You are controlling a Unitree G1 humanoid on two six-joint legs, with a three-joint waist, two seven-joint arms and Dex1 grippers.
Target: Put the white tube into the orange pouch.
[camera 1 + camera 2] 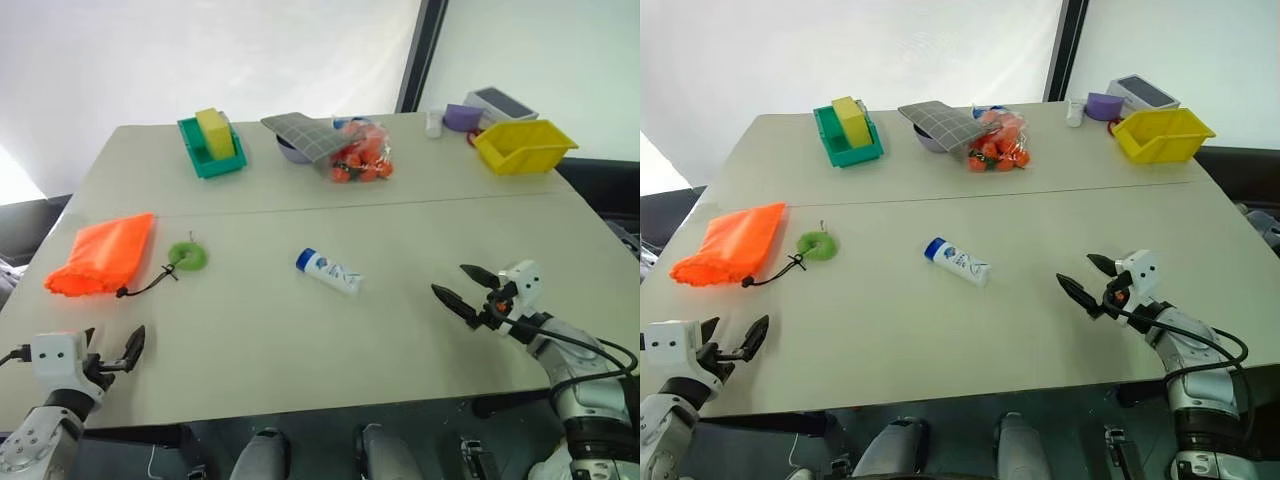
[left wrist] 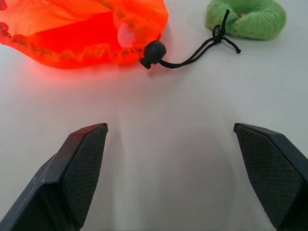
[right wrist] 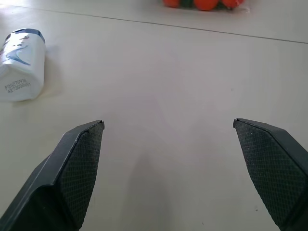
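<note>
The white tube (image 1: 328, 271) with a blue cap lies on its side in the middle of the table, also seen in the right wrist view (image 3: 21, 65). At the table's left lies the orange pouch (image 1: 103, 254), flat, with its dark cord running to a green ring (image 1: 187, 255). My left gripper (image 1: 112, 350) hovers open near the front left edge, pointing at the pouch's gathered mouth (image 2: 82, 33), a short way off. Open and empty too, my right gripper (image 1: 452, 280) sits at the front right, to the right of the tube and apart from it.
Along the far edge stand a green bin (image 1: 210, 150) with a yellow block, a grey mat (image 1: 305, 135) over a bowl, a clear bag of orange-red fruit (image 1: 362, 155), a small white bottle (image 1: 433, 122), a purple item (image 1: 462, 117) and a yellow bin (image 1: 523, 145).
</note>
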